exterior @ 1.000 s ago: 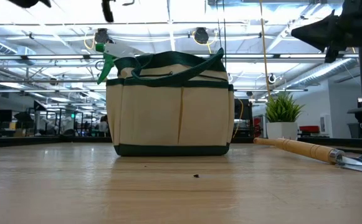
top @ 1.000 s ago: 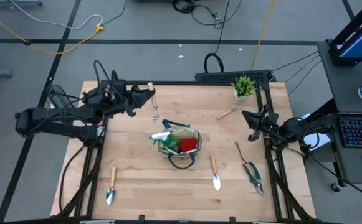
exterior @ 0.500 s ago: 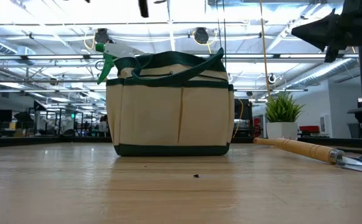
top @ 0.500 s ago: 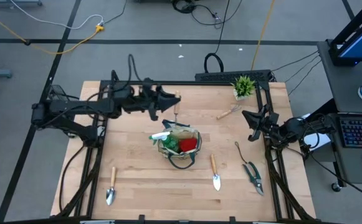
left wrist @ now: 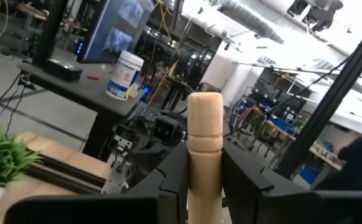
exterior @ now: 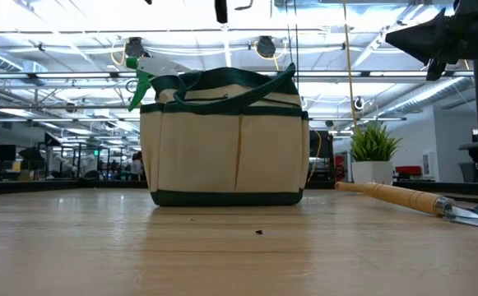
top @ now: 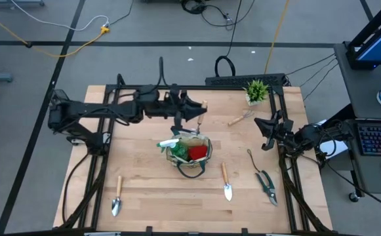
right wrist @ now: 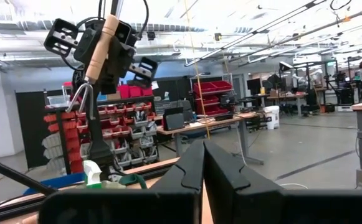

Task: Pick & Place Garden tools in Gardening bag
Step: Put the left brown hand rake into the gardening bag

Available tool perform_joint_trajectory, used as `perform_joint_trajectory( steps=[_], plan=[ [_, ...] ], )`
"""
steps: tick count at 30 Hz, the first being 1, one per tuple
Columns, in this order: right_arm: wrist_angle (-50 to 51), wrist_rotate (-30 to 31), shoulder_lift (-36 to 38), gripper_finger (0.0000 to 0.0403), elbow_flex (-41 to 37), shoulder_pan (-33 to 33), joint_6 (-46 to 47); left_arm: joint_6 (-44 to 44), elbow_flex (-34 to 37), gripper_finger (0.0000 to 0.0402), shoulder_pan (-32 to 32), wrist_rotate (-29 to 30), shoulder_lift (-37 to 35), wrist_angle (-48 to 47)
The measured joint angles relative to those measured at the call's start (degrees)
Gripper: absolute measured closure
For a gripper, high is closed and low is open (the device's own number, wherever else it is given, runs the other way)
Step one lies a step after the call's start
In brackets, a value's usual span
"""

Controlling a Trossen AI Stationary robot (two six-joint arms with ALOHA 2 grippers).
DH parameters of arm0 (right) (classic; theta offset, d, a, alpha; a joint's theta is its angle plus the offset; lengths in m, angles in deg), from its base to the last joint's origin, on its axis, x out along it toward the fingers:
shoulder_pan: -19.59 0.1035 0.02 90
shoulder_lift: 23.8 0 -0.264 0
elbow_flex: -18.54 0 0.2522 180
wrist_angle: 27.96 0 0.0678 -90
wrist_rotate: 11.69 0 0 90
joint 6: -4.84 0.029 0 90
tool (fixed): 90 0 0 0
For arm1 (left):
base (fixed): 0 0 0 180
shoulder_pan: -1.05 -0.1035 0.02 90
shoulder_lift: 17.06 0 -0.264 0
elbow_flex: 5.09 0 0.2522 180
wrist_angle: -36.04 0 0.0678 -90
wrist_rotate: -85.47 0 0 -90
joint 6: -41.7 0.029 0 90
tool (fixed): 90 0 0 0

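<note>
Left to right: a trowel (top: 116,197) is lying near the table's (top: 144,190) front edge, awaiting pickup. The left gripper (top: 197,113) is holding the wooden-handled rake (top: 185,121) above the gardening bag (top: 189,152), jaws clamped on the handle, tines hanging down, probably for a straight drop inside. Another trowel (top: 226,181) and the shears (top: 265,183) are lying beyond. The right gripper (top: 267,133) is waiting at the table's right edge, jaws together.

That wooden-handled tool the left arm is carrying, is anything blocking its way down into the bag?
Nothing visible does. The left gripper holds the rake above the gardening bag, just behind its open top. The spray bottle and glove already inside leave room.
</note>
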Motion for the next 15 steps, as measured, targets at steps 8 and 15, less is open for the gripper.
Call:
perform_joint_trajectory(
  steps=[8, 15],
  plan=[
    [0.0, -0.2, 0.0, 0.0402, 0.0, 0.0, 5.3, 2.4, -1.8, 0.0328, 0.2, -0.5, 3.6, 0.4],
    [0.0, -0.2, 0.0, 0.04, 0.0, 0.0, 10.7, 3.3, -2.3, 0.0328, 0.5, -0.5, 4.7, 0.7]
  ],
)
